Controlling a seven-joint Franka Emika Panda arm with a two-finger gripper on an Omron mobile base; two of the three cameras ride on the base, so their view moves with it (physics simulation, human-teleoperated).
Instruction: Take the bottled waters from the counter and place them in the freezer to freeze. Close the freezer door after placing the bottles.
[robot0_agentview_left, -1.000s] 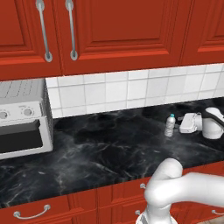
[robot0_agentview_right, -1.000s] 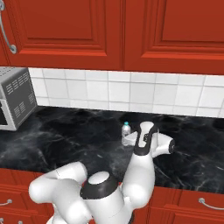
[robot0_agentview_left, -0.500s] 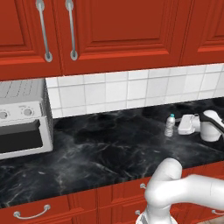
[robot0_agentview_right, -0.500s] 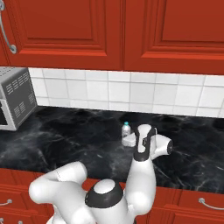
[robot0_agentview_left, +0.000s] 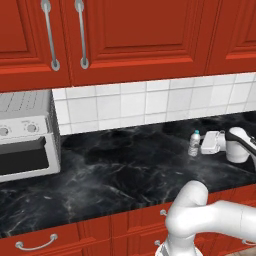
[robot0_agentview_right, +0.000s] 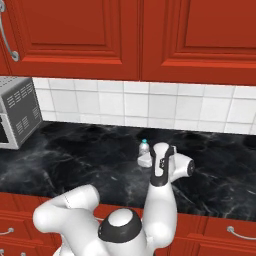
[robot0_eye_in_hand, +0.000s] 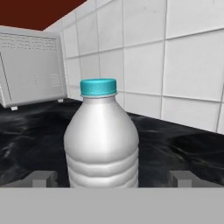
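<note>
One bottled water stands upright on the black marble counter, close to the tiled wall; it is pale with a teal cap. My gripper reaches in level from its right, open, with the fingers beside the bottle. From the other side, the bottle stands just beyond the gripper. In the hand view the bottle stands upright between the two fingertips, and I cannot tell whether they touch it. The freezer and its door are out of view.
A white toaster oven stands at the counter's left end, also seen as a grey box. Red wall cabinets hang above the tiled backsplash. Red drawers with silver handles run below the counter edge.
The hand has moved along the counter toward the bottle, closing the gap until its fingers reach it. The jaws stayed open and the bottle has not moved.
</note>
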